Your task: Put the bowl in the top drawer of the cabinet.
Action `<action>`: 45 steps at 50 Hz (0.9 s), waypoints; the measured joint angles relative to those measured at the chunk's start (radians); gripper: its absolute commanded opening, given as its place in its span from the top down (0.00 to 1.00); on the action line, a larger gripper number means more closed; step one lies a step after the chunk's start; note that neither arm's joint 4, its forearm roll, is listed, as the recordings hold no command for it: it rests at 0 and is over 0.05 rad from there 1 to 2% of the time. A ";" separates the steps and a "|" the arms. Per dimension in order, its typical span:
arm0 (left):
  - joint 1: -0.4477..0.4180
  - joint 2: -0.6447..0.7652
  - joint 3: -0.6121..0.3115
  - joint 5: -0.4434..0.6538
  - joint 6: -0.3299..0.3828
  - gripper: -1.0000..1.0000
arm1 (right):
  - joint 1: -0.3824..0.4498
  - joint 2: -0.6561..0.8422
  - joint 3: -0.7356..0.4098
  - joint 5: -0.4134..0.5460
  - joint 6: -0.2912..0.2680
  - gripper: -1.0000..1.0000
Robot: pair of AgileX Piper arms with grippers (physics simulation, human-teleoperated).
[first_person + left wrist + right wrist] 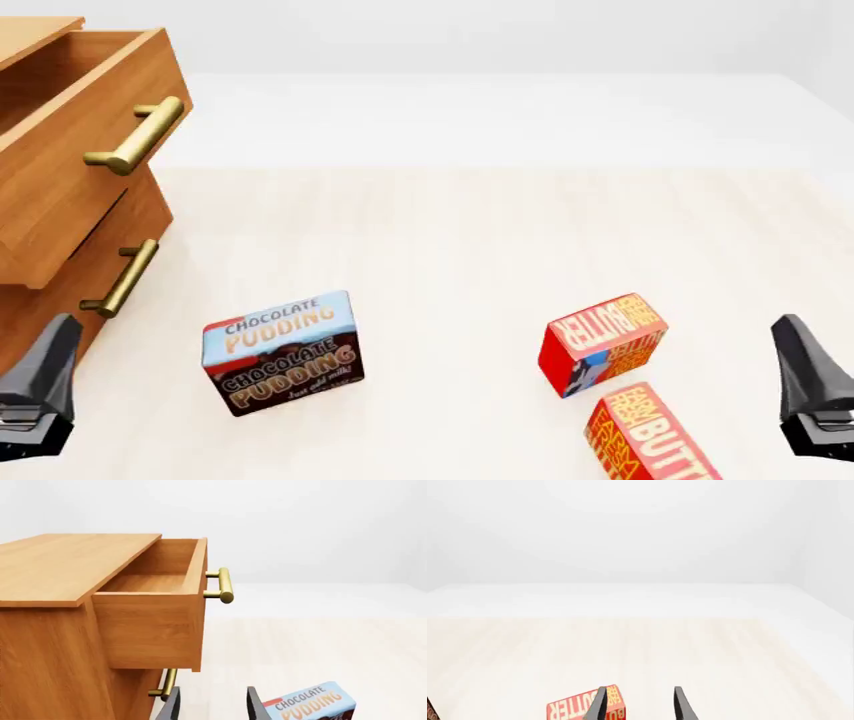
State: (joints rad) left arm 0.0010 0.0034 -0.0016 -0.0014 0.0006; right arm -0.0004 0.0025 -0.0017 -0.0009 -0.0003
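Note:
The bowl is out of view in every frame. The warm brown cabinet (30, 32) stands at the table's far left. Its top drawer (74, 175) is pulled out, brass handle (139, 136) facing the table. In the left wrist view the top drawer (150, 625) juts from the cabinet (40, 650), and the part of its inside that shows holds nothing. My left gripper (210, 706) is open, low beside the cabinet's front, and it shows as the left gripper (43, 388) in the front view. My right gripper (640, 705) is open with nothing between its fingers, seen as the right gripper (809, 385) near the front right.
The lower drawer (104, 268) is shut, its handle (123, 280) sticking out. A chocolate pudding box (283, 352) stands close to the left gripper. Two red butter boxes (603, 342) (650, 436) lie left of the right gripper.

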 measured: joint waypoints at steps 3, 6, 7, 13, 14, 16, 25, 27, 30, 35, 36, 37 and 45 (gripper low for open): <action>0.003 0.001 -0.001 -0.002 -0.002 0.00 | 0.000 0.000 -0.001 -0.001 -0.001 0.00; 0.006 0.002 -0.003 -0.004 -0.003 0.00 | 0.001 0.000 -0.001 -0.003 -0.002 0.00; 0.007 0.002 -0.003 -0.005 -0.004 0.00 | 0.001 0.000 -0.002 -0.003 -0.003 0.00; 0.010 0.003 -0.005 -0.006 -0.005 0.00 | 0.002 0.000 -0.002 -0.005 -0.003 0.00; 0.011 0.003 -0.006 -0.007 -0.006 0.00 | 0.002 0.000 -0.002 -0.005 -0.003 0.00; 0.018 0.007 -0.008 -0.010 -0.010 0.00 | 0.002 0.000 -0.003 -0.006 -0.003 0.00; 0.042 0.071 -0.024 -0.033 -0.058 0.00 | 0.004 -0.001 -0.003 -0.008 -0.003 0.00; 0.049 0.080 -0.032 -0.030 -0.070 0.00 | 0.005 -0.001 -0.003 -0.008 -0.003 0.00; 0.059 0.090 -0.049 -0.017 -0.086 0.00 | 0.006 -0.001 -0.003 -0.008 -0.002 0.00; 0.088 0.127 -0.074 0.003 -0.104 0.00 | 0.010 0.000 -0.003 -0.008 -0.001 0.00; 0.092 0.133 -0.077 0.008 -0.104 0.00 | 0.011 0.000 -0.003 -0.008 0.000 0.00; 0.094 0.140 -0.081 0.014 -0.105 0.00 | 0.011 0.000 -0.003 -0.008 0.000 0.00; 0.086 0.188 -0.138 0.084 -0.092 0.00 | 0.004 0.000 -0.003 -0.007 0.000 0.00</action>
State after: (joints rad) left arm 0.0870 0.1919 -0.1396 0.0822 -0.0914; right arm 0.0032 0.0023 -0.0047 -0.0076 0.0000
